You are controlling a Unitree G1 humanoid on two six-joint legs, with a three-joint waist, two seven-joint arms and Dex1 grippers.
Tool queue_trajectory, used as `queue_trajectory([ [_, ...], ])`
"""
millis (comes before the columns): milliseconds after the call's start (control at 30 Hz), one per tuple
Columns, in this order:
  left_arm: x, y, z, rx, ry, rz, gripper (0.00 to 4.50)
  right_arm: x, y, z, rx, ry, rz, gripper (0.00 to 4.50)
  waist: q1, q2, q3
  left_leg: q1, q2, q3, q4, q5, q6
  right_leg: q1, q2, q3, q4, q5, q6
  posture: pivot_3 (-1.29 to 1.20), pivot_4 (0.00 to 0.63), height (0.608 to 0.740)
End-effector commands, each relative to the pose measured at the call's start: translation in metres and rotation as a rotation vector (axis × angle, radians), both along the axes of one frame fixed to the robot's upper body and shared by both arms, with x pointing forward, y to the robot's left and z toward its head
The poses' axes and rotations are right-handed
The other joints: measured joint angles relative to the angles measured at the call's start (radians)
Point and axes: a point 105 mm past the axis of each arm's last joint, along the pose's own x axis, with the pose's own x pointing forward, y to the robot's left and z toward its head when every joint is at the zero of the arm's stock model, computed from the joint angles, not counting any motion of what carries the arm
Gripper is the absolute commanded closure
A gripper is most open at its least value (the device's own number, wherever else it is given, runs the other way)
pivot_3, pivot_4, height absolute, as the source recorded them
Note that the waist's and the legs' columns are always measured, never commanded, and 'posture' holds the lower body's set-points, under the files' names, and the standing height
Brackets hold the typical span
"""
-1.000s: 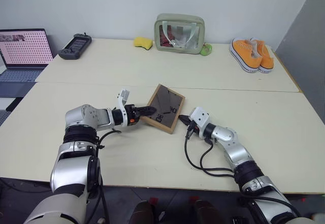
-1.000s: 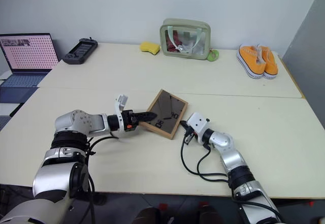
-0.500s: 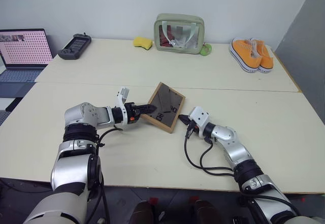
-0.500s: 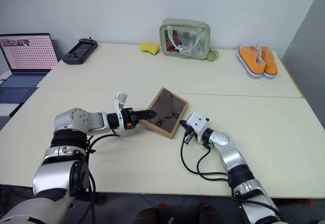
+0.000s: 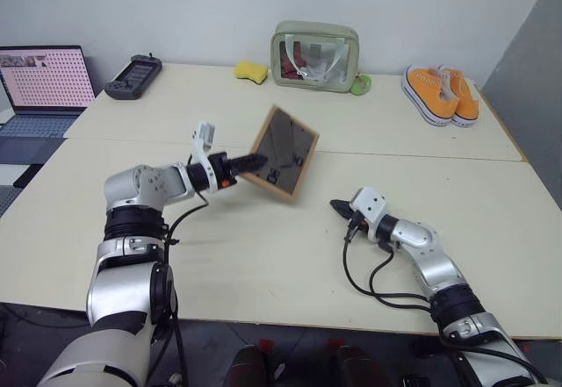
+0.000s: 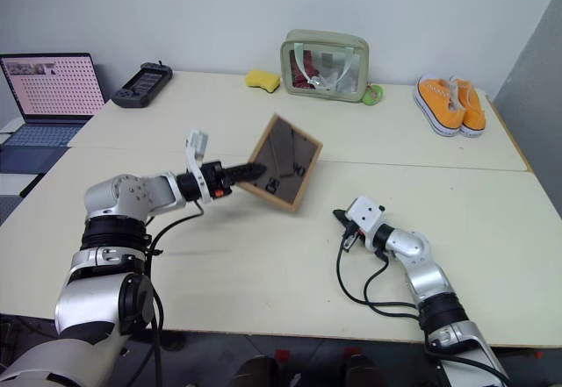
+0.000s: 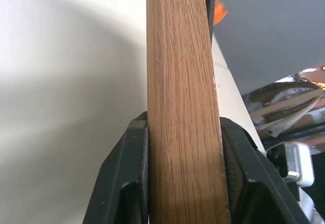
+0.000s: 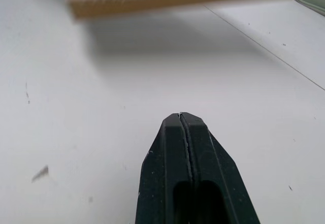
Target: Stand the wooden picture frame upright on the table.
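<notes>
Lifted wooden picture frame [image 5: 283,153], dark back showing | left gripper [image 5: 249,161] clamps edge | right gripper [image 5: 337,204] closed

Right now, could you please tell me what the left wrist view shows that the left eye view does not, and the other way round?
The left wrist view alone shows the grip close up: the left gripper's black fingers pressed against both faces of the light-wood picture frame's edge.

The left eye view alone shows the frame's dark grey back panel, the frame lifted off the cream table, the shut right gripper apart from it, and the green-trimmed clear pouch.

Both show the left gripper shut on the frame, and the orange shoes.
</notes>
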Motion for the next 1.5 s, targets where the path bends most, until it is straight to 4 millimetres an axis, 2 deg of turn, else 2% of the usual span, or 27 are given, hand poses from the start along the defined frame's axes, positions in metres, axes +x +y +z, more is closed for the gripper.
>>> queue_trajectory([
  [33,-0.010,-0.008,0.067,-0.024,-0.300,-0.056,3.21,-0.002,-0.019,0.000,0.015,0.019,-0.044,4.50,0.002,0.000,0.000,0.000,0.000,0.000,0.000,0.000,0.000,0.000,0.000,0.000,0.000,0.000,0.000,0.00,0.150,0.740],
  [100,-0.018,-0.014,0.080,-0.005,-0.384,-0.082,3.21,-0.002,-0.023,0.003,0.017,0.018,-0.047,4.50,0.005,0.000,0.000,-0.001,0.000,-0.001,0.000,0.000,0.000,0.000,0.000,-0.001,-0.001,0.000,0.000,0.00,0.150,0.740],
  [200,-0.029,-0.023,0.087,0.061,-0.484,-0.121,3.21,-0.003,-0.030,0.016,0.038,0.017,-0.033,4.50,0.008,0.000,0.000,-0.001,0.000,-0.001,0.000,0.000,0.000,0.000,0.000,-0.001,-0.001,0.000,0.000,0.00,0.150,0.740],
  [267,-0.038,-0.027,0.083,0.129,-0.531,-0.155,3.21,-0.003,-0.035,0.033,0.092,0.032,-0.018,4.50,0.008,0.000,0.000,-0.002,0.000,-0.001,0.000,0.000,-0.001,0.000,0.000,-0.001,-0.002,0.000,0.000,0.00,0.150,0.740],
  [400,-0.054,-0.028,0.065,0.286,-0.616,-0.227,3.21,-0.012,-0.033,0.080,0.199,0.038,0.077,4.50,0.002,0.003,0.002,-0.002,0.000,-0.001,0.000,0.000,-0.001,0.000,0.000,-0.001,-0.002,0.000,0.000,0.00,0.150,0.740],
  [533,-0.055,-0.021,0.061,0.344,-0.638,-0.215,3.21,-0.016,-0.031,0.127,0.324,0.022,0.109,4.50,0.000,0.003,0.002,-0.002,0.001,-0.001,-0.001,0.000,-0.001,-0.001,0.001,-0.002,-0.002,0.000,0.000,0.00,0.150,0.740],
  [733,-0.048,-0.009,0.063,0.386,-0.674,-0.161,3.21,-0.020,-0.026,0.166,0.411,-0.015,0.106,4.50,0.009,0.003,0.002,-0.003,0.001,-0.002,-0.001,0.000,0.000,0.000,0.001,-0.002,-0.005,0.000,0.000,0.00,0.150,0.740],
  [833,-0.050,-0.009,0.062,0.395,-0.680,-0.170,3.21,-0.027,-0.016,0.170,0.426,-0.006,0.134,4.50,0.010,0.003,0.002,-0.004,0.001,-0.002,-0.001,0.000,0.000,-0.001,0.000,-0.002,-0.006,0.000,0.000,0.00,0.150,0.740],
  [1167,-0.052,-0.020,0.058,0.388,-0.678,-0.212,3.21,-0.031,0.019,0.169,0.454,0.009,0.197,4.50,0.008,0.004,0.002,-0.004,0.001,-0.002,-0.001,0.000,0.000,-0.001,0.000,-0.003,-0.006,0.000,0.000,0.00,0.150,0.740],
  [1233,-0.052,-0.021,0.058,0.385,-0.677,-0.218,3.21,-0.032,0.024,0.168,0.462,0.026,0.217,4.15,0.008,0.004,0.002,-0.004,0.001,-0.002,-0.001,0.000,0.000,-0.001,0.000,-0.003,-0.006,0.000,0.000,0.00,0.150,0.740],
  [1267,-0.052,-0.022,0.058,0.383,-0.676,-0.220,3.21,-0.031,0.026,0.168,0.451,0.012,0.213,4.12,0.008,0.004,0.002,-0.004,0.001,-0.002,-0.001,0.000,0.000,-0.001,0.000,-0.003,-0.006,0.000,0.000,0.00,0.150,0.740],
  [1333,-0.052,-0.023,0.058,0.381,-0.672,-0.228,3.21,-0.027,0.029,0.169,0.437,-0.015,0.191,3.49,0.008,0.004,0.002,-0.004,0.001,-0.002,-0.001,0.000,0.000,-0.001,0.000,-0.003,-0.006,0.000,0.000,0.00,0.150,0.740],
  [1400,-0.052,-0.023,0.057,0.383,-0.670,-0.234,3.21,-0.026,0.030,0.170,0.437,-0.022,0.187,3.22,0.008,0.004,0.002,-0.004,0.001,-0.002,-0.001,0.000,0.000,-0.001,0.000,-0.003,-0.006,0.000,0.000,0.00,0.150,0.740],
  [1500,-0.050,-0.024,0.056,0.379,-0.663,-0.239,3.21,-0.027,0.033,0.173,0.443,-0.021,0.207,2.54,0.008,0.004,0.002,-0.004,0.001,-0.002,-0.001,0.000,0.000,-0.002,0.000,-0.003,-0.006,0.000,0.000,0.00,0.150,0.740],
])
